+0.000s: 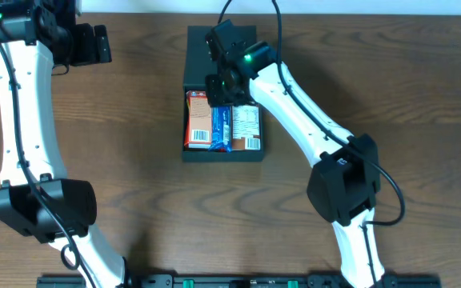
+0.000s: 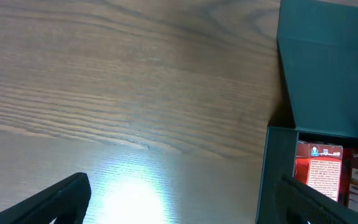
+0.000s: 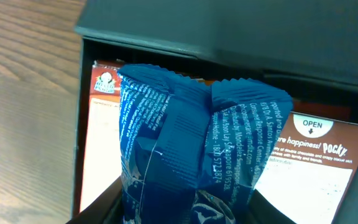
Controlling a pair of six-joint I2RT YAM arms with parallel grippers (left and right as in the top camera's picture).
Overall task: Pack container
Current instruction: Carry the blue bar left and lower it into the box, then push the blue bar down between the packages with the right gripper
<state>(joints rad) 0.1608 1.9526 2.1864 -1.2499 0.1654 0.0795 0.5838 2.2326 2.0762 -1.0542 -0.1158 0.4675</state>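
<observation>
**Overhead.** The container (image 1: 222, 156) sits mid-table. Its flap lid (image 1: 197, 60) is thrown back on the far side, so the mouth is free from above. The right arm (image 1: 294, 96) comes in from the container's right, with its jaws over the far end of the opening. Three items lie side by side inside:
- an orange-red carton (image 1: 197, 120) against the left wall
- a blue packet (image 1: 221, 132) in the middle
- a Pocky box (image 1: 248, 128) against the right wall

The left arm (image 1: 18, 96) is well to the container's left, which we take as keeping clear of the other arm's reach.

**Left wrist.** The left jaws are spread with nothing between them, over bare table (image 2: 135, 93) left of the container (image 2: 278, 174). The lid (image 2: 328, 62) stands up, and the carton (image 2: 319, 165) shows inside.

**Right wrist.** The right jaws are pinching the blue packet (image 3: 185, 143) toward its far end (only dark finger edges show at the frame bottom). The crimped end points toward the lid (image 3: 229, 31). The carton (image 3: 104, 81) is to the packet's left and the Pocky box (image 3: 316, 149) to its right. We judge the packet is being seated in the gap between them. It is not yet released and the lid is not yet closed.
</observation>
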